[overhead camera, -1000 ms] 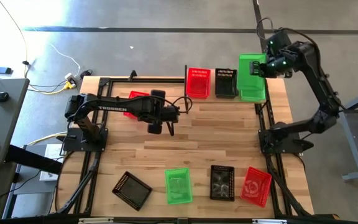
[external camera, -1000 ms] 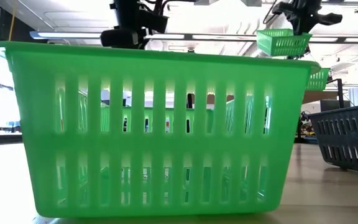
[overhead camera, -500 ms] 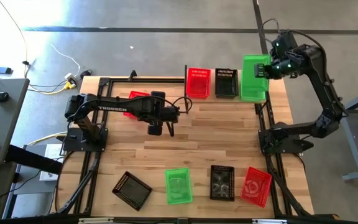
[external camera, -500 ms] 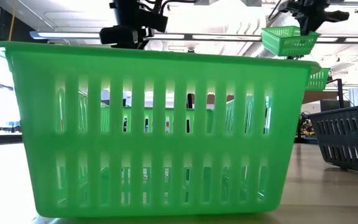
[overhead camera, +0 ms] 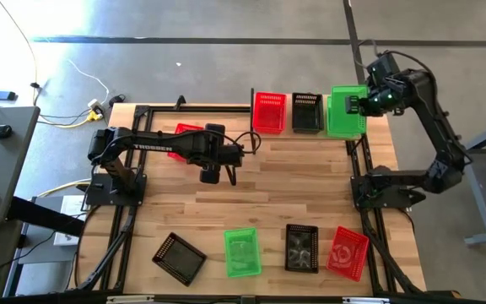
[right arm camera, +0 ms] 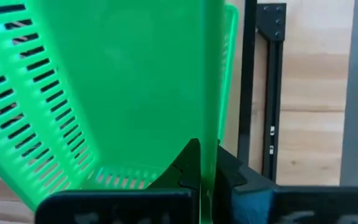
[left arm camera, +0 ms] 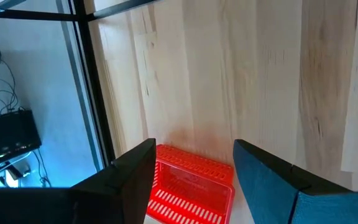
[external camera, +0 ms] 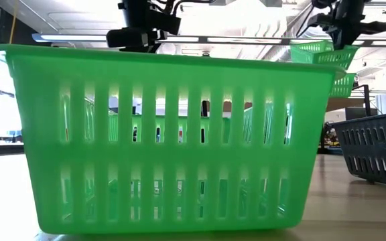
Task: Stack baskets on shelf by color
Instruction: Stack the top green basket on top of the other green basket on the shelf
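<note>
Wooden table (overhead camera: 251,181) carried the shelf (overhead camera: 298,133) at twelve o'clock, a red basket (overhead camera: 269,111) and black basket (overhead camera: 306,111) on it. Stacking green was in hand: the right gripper (overhead camera: 354,105) pinched a green basket (overhead camera: 344,110) wall above another; lowering squarely comes next. The left gripper (overhead camera: 218,175) waited mid-table, fingers spread.

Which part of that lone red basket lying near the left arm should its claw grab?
Probably a rim wall of the red basket, from straight above: it seems to sit upright, so one finger could slip inside, one outside. The left claw, open, hovers nearby.
</note>
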